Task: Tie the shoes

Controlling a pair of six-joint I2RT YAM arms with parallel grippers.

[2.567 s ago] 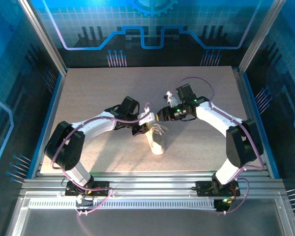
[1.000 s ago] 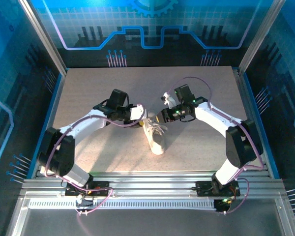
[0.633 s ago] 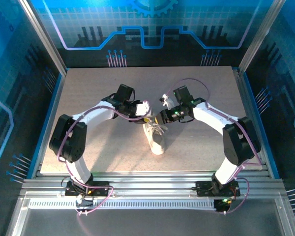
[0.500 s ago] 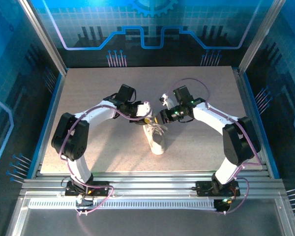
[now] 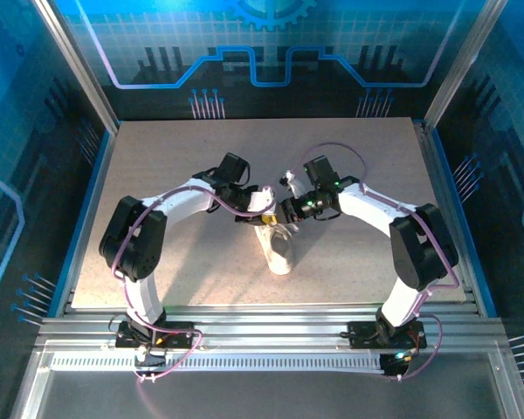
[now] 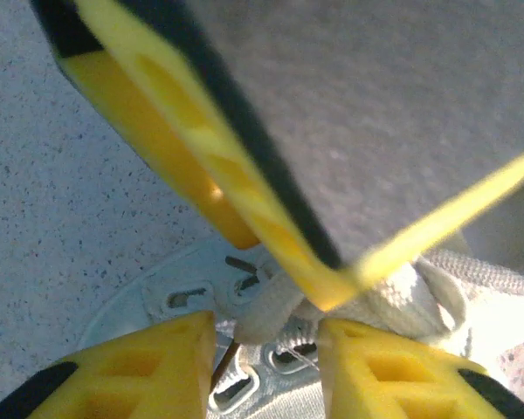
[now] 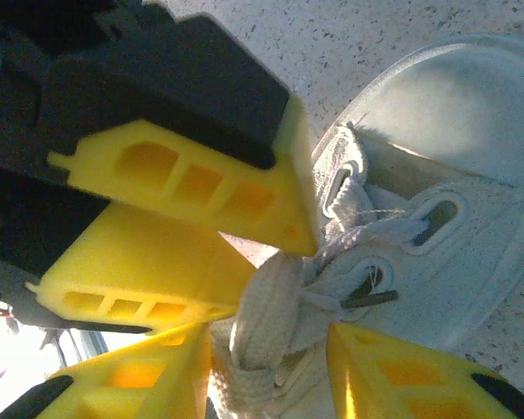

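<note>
You find the shoe (image 5: 280, 251) near the middle of the table (image 5: 175, 148), a little closer to the near edge than to the far one. It lies lengthwise between these two edges. Along the near edge runs a metal rail (image 5: 271, 336), and blue panels (image 5: 262, 52) close the far side. Both arms bend inward, each with a purple cable (image 5: 341, 144) on it, and they meet over the far end of the shoe, so from above this end is covered. There the left gripper (image 5: 264, 213) and the right gripper (image 5: 284, 212) stand tip to tip, almost touching.

In the left wrist view a flat white lace (image 6: 264, 310) stands up between the left gripper's yellow fingers (image 6: 140, 371). A narrow gap seems to show on each side of it, but you cannot tell whether the fingers press it or are only around it. The right gripper's fingers come in from above and block much of this view. Their tips stand apart near the lace, just above the eyelets (image 6: 185, 298).

In the right wrist view a lace rises between the right gripper's own fingers (image 7: 402, 375) but does not fill the space, so this gripper is not clenched on the lace. The left gripper's fingers take the upper left corner and hide that side of the shoe. Its rounded end is free at the upper right.
</note>
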